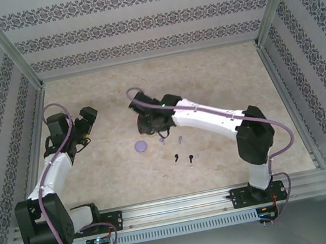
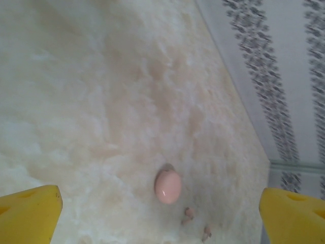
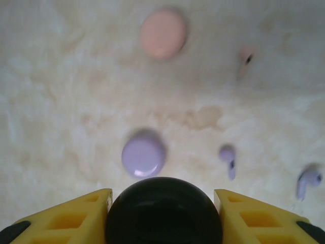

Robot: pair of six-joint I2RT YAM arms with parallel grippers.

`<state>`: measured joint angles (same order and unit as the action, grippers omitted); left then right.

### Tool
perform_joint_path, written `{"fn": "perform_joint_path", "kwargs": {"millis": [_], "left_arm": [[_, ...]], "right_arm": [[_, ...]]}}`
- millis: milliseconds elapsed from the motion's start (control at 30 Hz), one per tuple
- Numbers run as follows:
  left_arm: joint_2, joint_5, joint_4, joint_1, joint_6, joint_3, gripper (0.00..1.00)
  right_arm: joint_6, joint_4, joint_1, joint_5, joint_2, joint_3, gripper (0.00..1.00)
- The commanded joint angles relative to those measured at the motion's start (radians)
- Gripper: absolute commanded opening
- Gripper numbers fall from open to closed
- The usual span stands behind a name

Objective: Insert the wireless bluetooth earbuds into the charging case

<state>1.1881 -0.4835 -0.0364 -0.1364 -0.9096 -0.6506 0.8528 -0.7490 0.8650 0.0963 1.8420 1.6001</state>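
Right wrist view, what are we logging first? (A)
Purple buds (image 3: 227, 158), two, lying loose right of the purple case (image 3: 143, 155); pink case (image 3: 162, 33) lying beyond. Black buds (image 1: 175, 157), two, lying nearer the arm bases, well apart from any case. (B)
Grippers? (A)
Right gripper (image 3: 162, 199) is pinching the black case (image 3: 162, 216). Left gripper (image 2: 160, 218) is hanging spread and empty over bare table. (B)
Step? (A)
I am judging it as fetching the case; no bud is sitting in one yet. The lid is looking shut, so the next move is calling for bringing the case to the left gripper. (B)
Setting? (A)
Mottled beige table (image 1: 237, 77); striped patterned walls (image 1: 132, 20); metal frame rails (image 1: 226, 196). (B)
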Motion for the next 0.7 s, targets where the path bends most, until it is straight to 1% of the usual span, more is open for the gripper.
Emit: {"fn": "perform_joint_path", "kwargs": {"millis": [0,67,233,333,433,533,633,667], "left_arm": [[-0.071,-0.094,-0.255,0.03,0.023,0.083,0.99],[-0.103,-0.087,-0.309,0.069,0.032,0.129,0.99],[-0.105,-0.06,-0.396,0.202,0.076,0.169,0.99],[-0.068,-0.013,-0.441,0.294,0.101,0.165,0.99],[0.0,0.018,-0.498,0.368,0.113,0.141,0.99],[0.081,0.031,-0.557,0.42,0.129,0.107,0.94],[0.152,0.034,-0.626,0.45,0.133,0.085,0.87],[0.173,0.036,-0.643,0.458,0.132,0.079,0.83]], "right_arm": [[0.073,0.133,-0.089,-0.096,-0.026,-0.038,0.4],[0.137,0.198,-0.14,-0.145,-0.02,-0.038,0.4],[0.323,0.294,-0.2,-0.197,0.004,-0.028,0.4],[0.439,0.366,-0.212,-0.222,0.013,-0.053,0.4],[0.548,0.421,-0.213,-0.215,0.012,-0.091,0.4],[0.634,0.474,-0.211,-0.2,0.007,-0.134,0.4],[0.653,0.471,-0.205,-0.178,0.008,-0.133,0.4],[0.656,0.47,-0.204,-0.171,0.008,-0.131,0.41]]}}
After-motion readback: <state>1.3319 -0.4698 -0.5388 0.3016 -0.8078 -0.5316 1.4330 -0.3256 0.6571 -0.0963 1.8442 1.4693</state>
